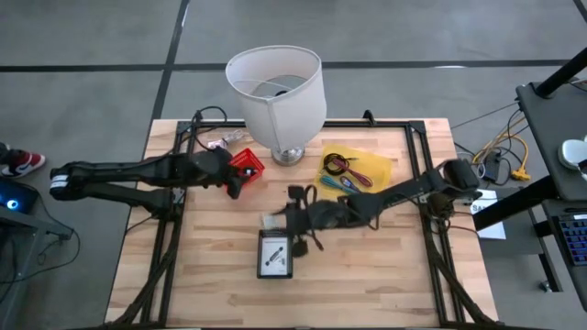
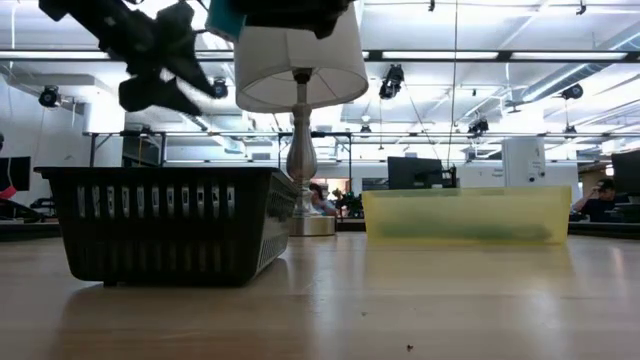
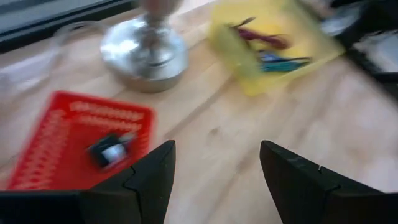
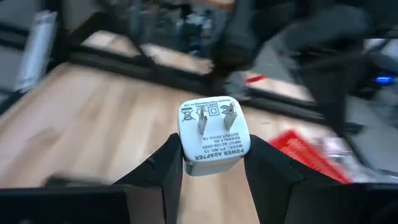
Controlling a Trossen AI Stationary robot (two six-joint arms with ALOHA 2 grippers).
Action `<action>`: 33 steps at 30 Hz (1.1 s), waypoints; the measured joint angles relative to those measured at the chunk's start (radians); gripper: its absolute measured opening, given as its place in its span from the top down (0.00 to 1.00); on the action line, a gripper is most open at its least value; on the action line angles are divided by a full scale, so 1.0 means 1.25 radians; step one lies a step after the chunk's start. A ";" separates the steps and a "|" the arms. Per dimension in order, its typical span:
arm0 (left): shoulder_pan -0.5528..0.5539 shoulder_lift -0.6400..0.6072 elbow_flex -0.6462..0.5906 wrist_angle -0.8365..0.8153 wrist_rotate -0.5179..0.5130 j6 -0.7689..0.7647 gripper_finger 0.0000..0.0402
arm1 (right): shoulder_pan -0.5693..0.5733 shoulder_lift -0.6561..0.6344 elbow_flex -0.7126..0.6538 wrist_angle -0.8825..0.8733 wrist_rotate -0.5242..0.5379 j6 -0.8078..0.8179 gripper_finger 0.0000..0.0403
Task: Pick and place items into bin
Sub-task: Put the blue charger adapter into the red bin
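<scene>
The tabletop [image 1: 385, 266] is pale wood planking framed by black rails, standing on a grey floor. Seen level from the low view, the room behind is a large hall with ceiling lights, monitors and a person [image 2: 603, 197] seated far off.

Near the back middle stands a lamp [image 1: 278, 96] with a white shade and a shiny metal base. To one side of it lies a shallow yellow bin [image 1: 356, 169] holding a dark coiled cable [image 1: 337, 165] and teal and purple strips [image 1: 353, 181]. On the other side sits a small red basket [image 1: 248, 166] with a small dark and white object [image 3: 111, 149] inside. A black basket [image 1: 275, 253] with a white card in it rests nearer the front.

The right gripper [image 4: 211, 158] hovers over the middle of the tabletop, just behind the black basket, its fingers [image 4: 163, 165] closed against the sides of a white power adapter [image 4: 212, 142], prongs and printed label facing the wrist camera. The left gripper [image 3: 214, 171] hangs by the red basket, its fingers [image 3: 152, 177] spread apart with nothing between them, bare wood showing in the gap.

From above, the adapter is a pale blur at the right gripper's fingertips. Both wrist views are blurred, so the far edges and the bin's contents are hard to make out.
</scene>
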 joint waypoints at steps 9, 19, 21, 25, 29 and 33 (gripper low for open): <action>-0.001 -0.049 -0.005 0.185 0.214 0.127 0.46 | -0.057 -0.008 0.000 0.130 0.018 -0.010 0.68; -0.001 -0.096 -0.006 0.315 0.417 0.294 0.46 | -0.054 -0.045 0.000 0.132 0.017 0.030 0.68; -0.007 -0.096 -0.006 0.321 0.416 0.316 0.46 | -0.057 -0.053 0.000 0.134 0.018 0.050 0.68; -0.014 -0.069 -0.006 0.334 0.419 0.337 0.46 | -0.061 -0.066 0.000 0.153 0.033 0.080 0.68; -0.016 -0.028 -0.004 0.340 0.417 0.341 0.46 | -0.069 -0.068 0.000 0.156 0.034 0.090 0.68; -0.016 0.007 -0.004 0.378 0.416 0.343 0.46 | -0.075 -0.068 0.000 0.150 0.049 0.091 0.68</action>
